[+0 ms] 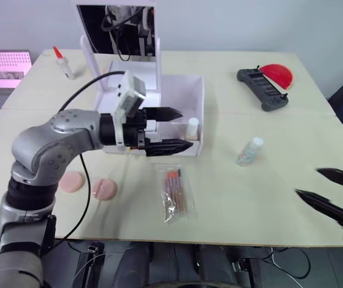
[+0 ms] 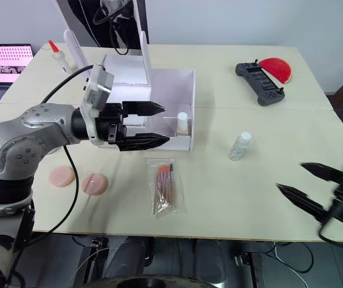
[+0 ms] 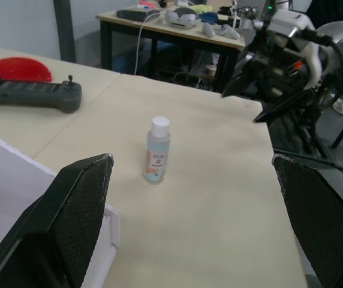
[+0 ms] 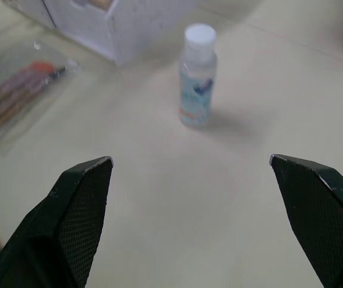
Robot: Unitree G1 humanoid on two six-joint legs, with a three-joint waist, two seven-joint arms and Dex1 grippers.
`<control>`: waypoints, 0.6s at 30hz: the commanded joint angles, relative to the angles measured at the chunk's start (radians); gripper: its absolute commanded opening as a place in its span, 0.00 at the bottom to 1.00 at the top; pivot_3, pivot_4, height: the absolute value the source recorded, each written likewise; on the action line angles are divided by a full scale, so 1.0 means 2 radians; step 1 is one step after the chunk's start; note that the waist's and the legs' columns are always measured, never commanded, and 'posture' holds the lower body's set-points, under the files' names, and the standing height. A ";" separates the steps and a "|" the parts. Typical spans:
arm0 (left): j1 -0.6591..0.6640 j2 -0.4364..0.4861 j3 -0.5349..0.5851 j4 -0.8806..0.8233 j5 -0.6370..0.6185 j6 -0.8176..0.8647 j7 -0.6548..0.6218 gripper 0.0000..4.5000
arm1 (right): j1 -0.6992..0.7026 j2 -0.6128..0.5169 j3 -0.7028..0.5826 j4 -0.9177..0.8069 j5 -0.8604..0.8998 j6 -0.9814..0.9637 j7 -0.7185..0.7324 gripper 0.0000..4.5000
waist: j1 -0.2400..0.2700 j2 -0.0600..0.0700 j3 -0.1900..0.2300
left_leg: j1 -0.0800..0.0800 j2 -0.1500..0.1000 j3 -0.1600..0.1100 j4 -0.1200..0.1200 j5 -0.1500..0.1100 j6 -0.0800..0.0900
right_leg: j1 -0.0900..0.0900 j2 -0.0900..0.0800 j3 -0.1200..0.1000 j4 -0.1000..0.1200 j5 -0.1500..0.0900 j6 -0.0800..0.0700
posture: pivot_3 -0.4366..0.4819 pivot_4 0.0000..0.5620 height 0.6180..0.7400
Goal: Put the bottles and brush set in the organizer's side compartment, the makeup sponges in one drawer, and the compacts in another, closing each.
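While the left gripper point(image 1: 180, 129) hangs wide apart and empty at the organizer's point(image 1: 192, 90) front edge, the right gripper point(image 1: 327, 187) gapes wide, empty, near the table's point(image 1: 249, 204) right front corner. One bottle point(image 1: 192, 128) stands in the side compartment; another bottle point(image 1: 249, 150) stands just right of it. Brush set point(image 1: 174, 192) and two sponges point(image 1: 89, 185) lie along the front edge.
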 commanded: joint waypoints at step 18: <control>0.088 0.009 0.044 -0.062 0.026 -0.008 0.039 1.00 | -0.159 0.013 0.191 0.076 -0.022 -0.056 -0.130 0.94 | 0.008 0.000 0.000 | -0.003 0.000 -0.001 -0.001 0.000 0.000 | -0.003 0.001 0.000 0.001 0.000 0.001 | 0.48 0.27 1.00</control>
